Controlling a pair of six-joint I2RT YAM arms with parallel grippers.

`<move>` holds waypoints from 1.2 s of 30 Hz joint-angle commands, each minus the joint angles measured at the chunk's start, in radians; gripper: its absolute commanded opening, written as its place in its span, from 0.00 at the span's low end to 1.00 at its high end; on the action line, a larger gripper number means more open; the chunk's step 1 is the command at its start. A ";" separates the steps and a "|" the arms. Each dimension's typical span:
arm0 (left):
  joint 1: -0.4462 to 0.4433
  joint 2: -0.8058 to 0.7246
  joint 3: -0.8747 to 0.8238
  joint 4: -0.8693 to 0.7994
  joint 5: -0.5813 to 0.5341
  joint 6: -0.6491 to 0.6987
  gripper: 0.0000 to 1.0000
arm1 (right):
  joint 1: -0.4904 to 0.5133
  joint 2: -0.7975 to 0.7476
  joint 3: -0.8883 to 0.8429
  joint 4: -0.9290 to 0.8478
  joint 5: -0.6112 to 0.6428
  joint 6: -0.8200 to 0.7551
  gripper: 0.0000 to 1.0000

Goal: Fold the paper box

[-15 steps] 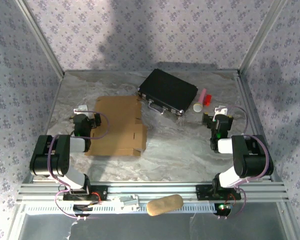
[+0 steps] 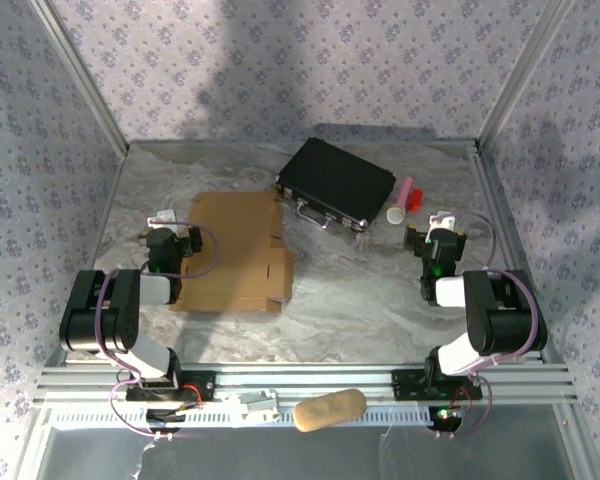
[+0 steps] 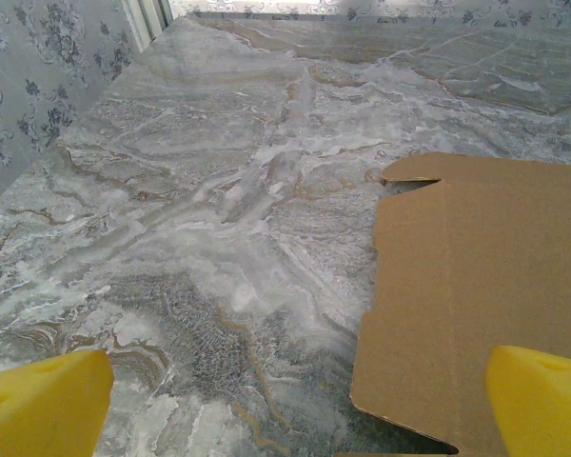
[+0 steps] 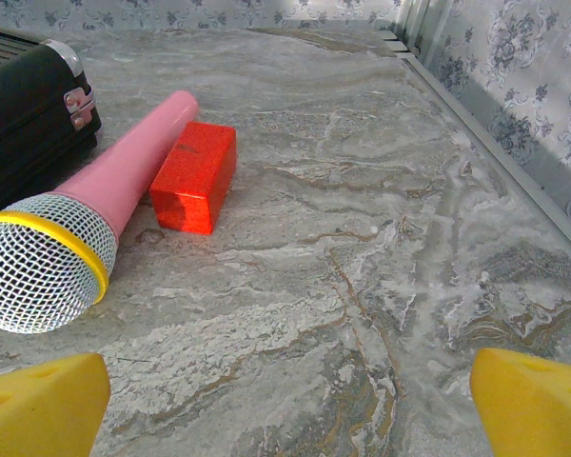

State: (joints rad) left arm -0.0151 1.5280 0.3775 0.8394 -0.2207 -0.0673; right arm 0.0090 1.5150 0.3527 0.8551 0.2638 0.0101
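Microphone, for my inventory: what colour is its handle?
Microphone handle: pink, yellow band at the mesh head; clearest in the right wrist view.

Even, bright light; soft shadows; perhaps slightly blurred.

Grey marbled tabletop (image 2: 360, 290), floral-patterned walls (image 2: 280, 60), apparently soft shadows.
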 commanded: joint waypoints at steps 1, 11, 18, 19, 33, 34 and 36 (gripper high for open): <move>0.001 0.007 0.019 0.012 0.002 0.014 1.00 | -0.005 0.004 0.019 -0.007 -0.003 0.005 0.99; 0.001 0.006 0.018 0.012 0.002 0.013 1.00 | -0.006 0.005 0.017 -0.007 -0.003 0.006 0.99; 0.001 0.006 0.018 0.012 0.002 0.013 1.00 | -0.005 0.005 0.017 -0.007 -0.003 0.007 0.99; 0.001 0.006 0.019 0.012 0.001 0.013 1.00 | -0.006 0.005 0.018 -0.007 -0.003 0.006 0.99; -0.152 -0.208 0.067 -0.158 -0.267 0.112 1.00 | 0.204 -0.296 0.054 -0.143 0.291 -0.105 0.99; -0.164 -0.247 0.077 -0.149 -0.280 0.106 1.00 | 0.227 -0.358 0.103 -0.212 0.308 -0.106 0.99; -0.198 -0.302 0.151 -0.217 -0.314 0.108 1.00 | 0.284 -0.446 0.280 -0.463 0.377 -0.061 0.99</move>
State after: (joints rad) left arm -0.1844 1.2999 0.4358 0.6762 -0.4313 0.0082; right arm 0.2424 1.1793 0.4381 0.6079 0.4885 -0.0521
